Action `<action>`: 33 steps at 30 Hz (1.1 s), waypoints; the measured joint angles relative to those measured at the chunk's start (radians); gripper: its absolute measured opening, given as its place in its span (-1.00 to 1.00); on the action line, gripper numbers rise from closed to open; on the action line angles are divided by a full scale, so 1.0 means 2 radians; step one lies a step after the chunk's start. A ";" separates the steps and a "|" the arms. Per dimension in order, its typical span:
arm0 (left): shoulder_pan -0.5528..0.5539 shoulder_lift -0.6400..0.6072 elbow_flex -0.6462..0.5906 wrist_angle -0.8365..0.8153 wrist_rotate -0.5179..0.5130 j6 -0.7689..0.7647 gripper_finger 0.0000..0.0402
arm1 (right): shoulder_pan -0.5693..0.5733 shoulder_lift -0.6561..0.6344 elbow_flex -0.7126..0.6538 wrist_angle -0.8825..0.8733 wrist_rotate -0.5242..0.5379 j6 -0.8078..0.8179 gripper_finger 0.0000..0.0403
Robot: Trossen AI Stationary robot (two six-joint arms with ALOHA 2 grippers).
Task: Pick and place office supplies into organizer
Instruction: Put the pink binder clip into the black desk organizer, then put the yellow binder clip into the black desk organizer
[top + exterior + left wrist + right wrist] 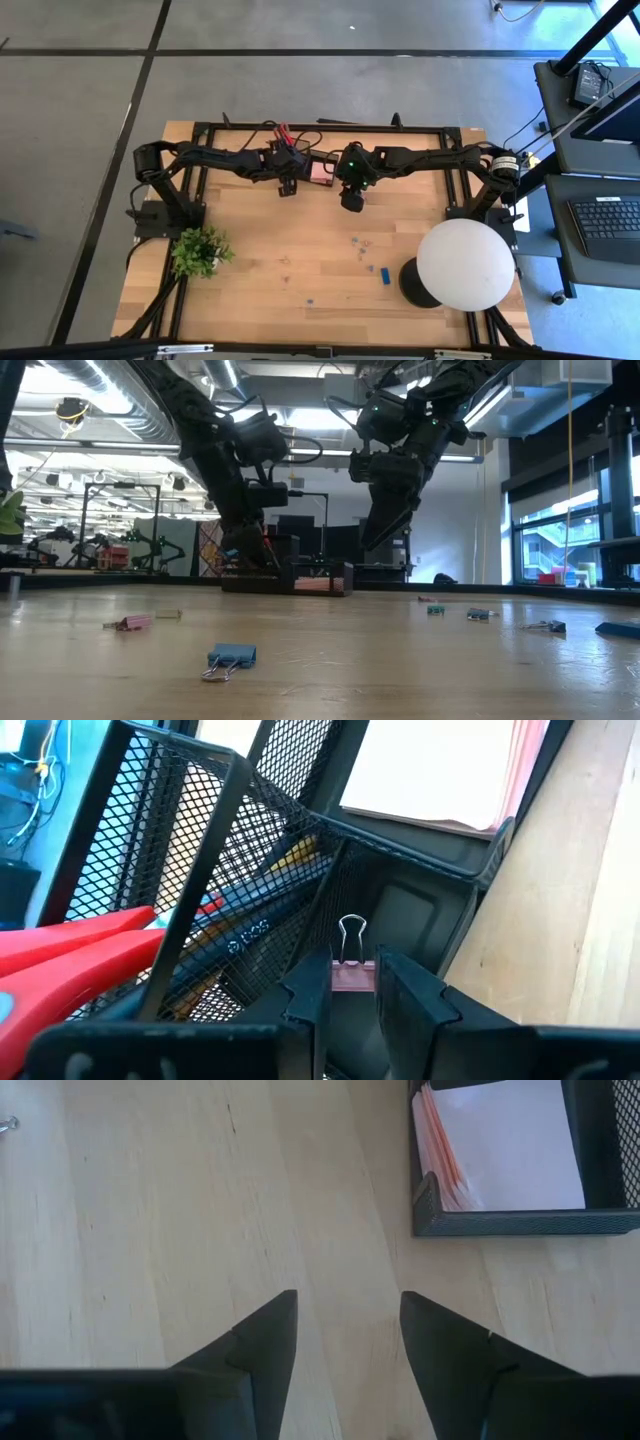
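No readable words, brand names, numbers or signs are showing anywhere. A dark pen point(250, 935) lying inside the black mesh organizer point(200, 840) is carrying a small pale printed mark on its barrel, but the characters are too blurred to make out.

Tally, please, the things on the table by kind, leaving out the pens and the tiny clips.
organizer: 1
scissors: 1
sticky-note pad: 1
blue block: 1
potted plant: 1
globe lamp: 1
Total: 6
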State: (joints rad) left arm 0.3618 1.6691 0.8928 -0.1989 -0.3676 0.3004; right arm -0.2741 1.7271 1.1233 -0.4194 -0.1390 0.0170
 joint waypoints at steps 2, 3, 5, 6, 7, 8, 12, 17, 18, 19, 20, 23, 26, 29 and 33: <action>0.000 0.000 0.000 0.000 0.000 0.000 -0.67 | 0.000 0.000 0.000 0.000 0.000 0.000 -0.10; 0.000 0.000 0.000 0.000 0.000 0.000 -0.67 | 0.000 0.000 0.000 0.000 0.000 0.000 -0.10; 0.000 0.000 0.000 0.000 0.000 -0.001 -0.67 | 0.000 0.000 0.000 0.000 0.000 0.000 -0.10; 0.000 0.000 0.000 0.000 0.000 -0.001 -0.67 | 0.000 0.000 0.000 0.000 0.000 0.000 -0.10; 0.000 0.000 0.000 0.000 0.000 -0.001 -0.66 | 0.000 0.000 0.000 0.000 0.000 0.000 -0.10; 0.000 0.000 0.000 0.001 -0.001 -0.001 -0.64 | 0.000 0.000 0.000 0.000 0.000 0.000 -0.10; 0.000 0.000 0.000 0.001 -0.008 -0.001 -0.58 | 0.000 0.000 0.000 0.000 0.000 0.000 -0.10; 0.000 0.000 0.000 0.001 -0.008 -0.001 -0.54 | 0.000 0.000 0.000 0.000 0.000 0.000 -0.10; 0.000 0.000 0.000 0.001 -0.008 -0.001 -0.54 | 0.000 0.000 0.000 0.000 0.000 0.000 -0.10; 0.000 0.000 0.000 0.001 -0.008 -0.001 -0.54 | 0.000 0.000 0.000 0.000 0.000 0.000 -0.10; 0.000 0.000 0.000 0.000 -0.008 -0.001 -0.55 | 0.000 0.000 0.000 0.000 0.000 0.000 -0.10; -0.006 -0.011 0.000 -0.010 -0.005 -0.001 -0.56 | 0.000 0.000 0.000 -0.001 0.000 0.000 -0.10; -0.019 -0.038 0.000 -0.026 0.015 0.000 -0.56 | 0.000 0.000 0.000 -0.006 0.000 0.000 -0.10; -0.034 -0.080 0.000 -0.041 0.059 -0.026 -0.56 | 0.000 0.000 0.000 -0.007 0.000 0.000 -0.10; -0.055 -0.136 0.000 -0.049 0.181 -0.109 -0.56 | 0.000 0.000 0.000 -0.006 0.000 -0.002 -0.10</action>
State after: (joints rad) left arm 0.2522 1.3981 0.8928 -0.2969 -0.0049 0.0827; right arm -0.2743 1.7271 1.1233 -0.4320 -0.1392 0.0135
